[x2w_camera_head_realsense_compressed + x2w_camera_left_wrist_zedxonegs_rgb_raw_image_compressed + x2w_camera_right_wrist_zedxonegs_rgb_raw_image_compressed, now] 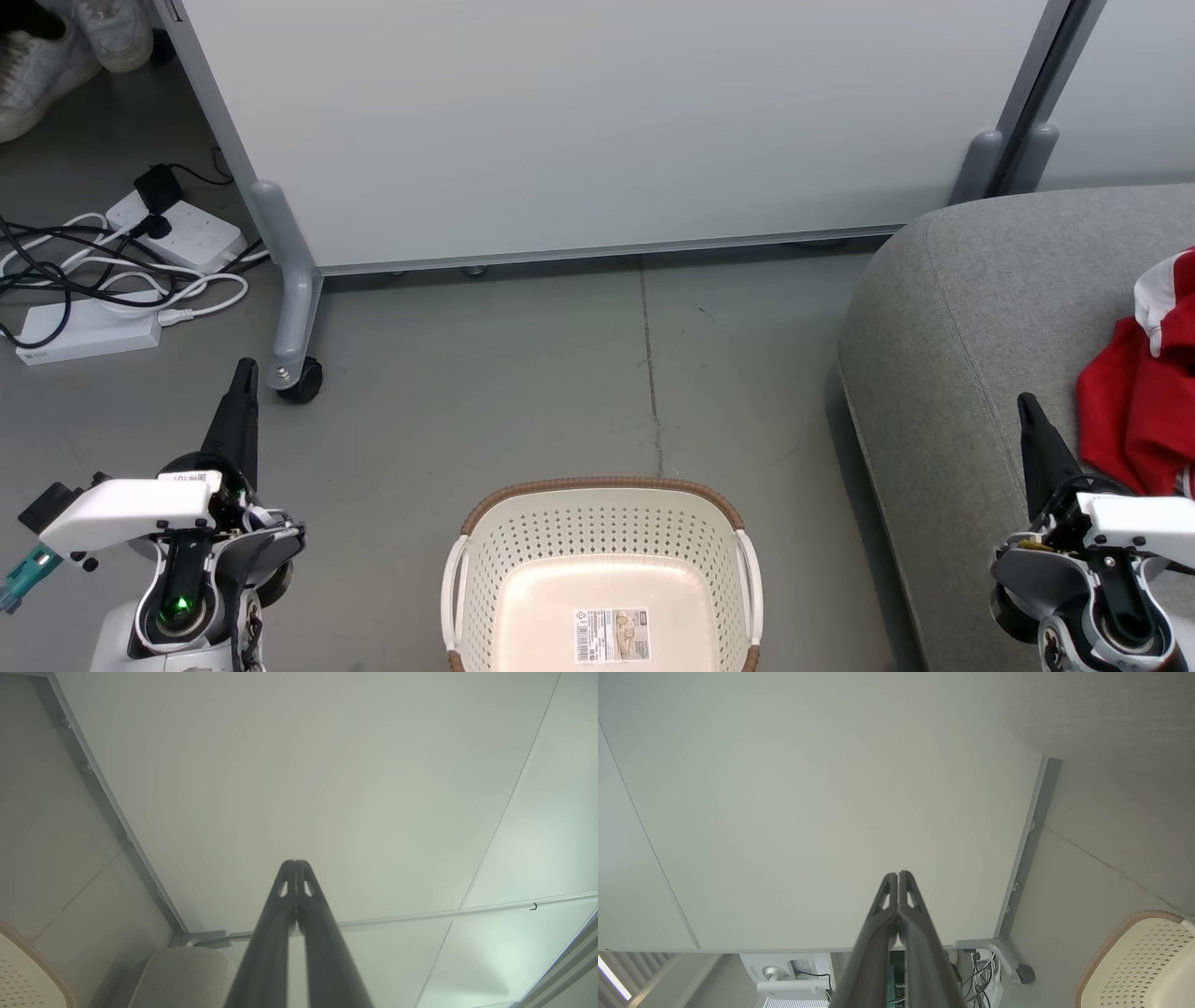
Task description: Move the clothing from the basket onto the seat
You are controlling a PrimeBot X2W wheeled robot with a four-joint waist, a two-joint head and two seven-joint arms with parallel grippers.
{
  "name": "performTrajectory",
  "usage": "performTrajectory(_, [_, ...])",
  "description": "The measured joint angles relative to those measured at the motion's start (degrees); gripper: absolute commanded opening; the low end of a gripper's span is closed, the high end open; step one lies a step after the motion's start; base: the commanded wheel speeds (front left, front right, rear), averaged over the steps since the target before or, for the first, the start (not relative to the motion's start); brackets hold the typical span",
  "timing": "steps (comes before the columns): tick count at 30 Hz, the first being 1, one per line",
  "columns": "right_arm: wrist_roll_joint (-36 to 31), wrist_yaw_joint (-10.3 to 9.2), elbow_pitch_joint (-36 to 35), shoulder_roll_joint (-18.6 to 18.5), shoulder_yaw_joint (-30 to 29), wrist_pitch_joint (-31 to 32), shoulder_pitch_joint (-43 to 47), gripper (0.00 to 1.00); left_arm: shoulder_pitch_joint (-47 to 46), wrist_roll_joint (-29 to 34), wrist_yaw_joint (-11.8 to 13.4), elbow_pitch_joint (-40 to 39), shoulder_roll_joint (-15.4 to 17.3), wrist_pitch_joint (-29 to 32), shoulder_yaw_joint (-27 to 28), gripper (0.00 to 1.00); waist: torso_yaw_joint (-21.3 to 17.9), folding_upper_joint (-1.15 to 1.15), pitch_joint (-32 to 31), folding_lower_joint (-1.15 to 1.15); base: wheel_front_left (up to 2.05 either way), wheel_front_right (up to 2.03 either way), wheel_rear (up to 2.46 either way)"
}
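1. clothing point(1134, 411) is lying as a crumpled bright red heap with a white panel on the sofa point(962, 327), at the right edge of the head view. part of it is running out of the frame, so i cannot tell how many pieces are lying there.
2. the grey sofa is standing to the right of the basket point(602, 485), apart from it, with its rounded corner facing the floor point(523, 373) and a stitched seam running past the heap.
3. the cream basket is sitting on the floor at the bottom middle of the head view. its bare bottom is showing a barcode label point(611, 635), and a white handle is showing on each side.
4. the right gripper point(1027, 403) is hanging over the front part of the sofa, just left of the red heap. i cannot tell whether it is touching the cloth. its fingers point(873, 952) are pressing together at the tips and gripping nothing.
5. the left gripper point(246, 366) is hovering over the floor well left of the basket, pointing toward the caster wheel point(303, 381). its fingers point(271, 942) are also meeting at the tips, with nothing between them.
6. a pale grey partition point(597, 121) is standing behind the basket and the sofa, resting on that wheel.
7. two white power strips point(177, 229) and tangled cables point(56, 271) are lying on the floor at the far left, and white shoes point(56, 42) are showing in the top left corner.
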Motion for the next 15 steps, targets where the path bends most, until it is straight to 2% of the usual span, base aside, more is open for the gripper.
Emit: performTrajectory(15, [0.0, 0.00, 0.0, 0.0, 0.0, 0.0, 0.0, 0.00, 0.0, 0.0, 0.0, 0.0, 0.0, 0.0, 0.0, 0.00, 0.0, 0.00, 0.0, 0.00, 0.00, 0.00, 0.00])
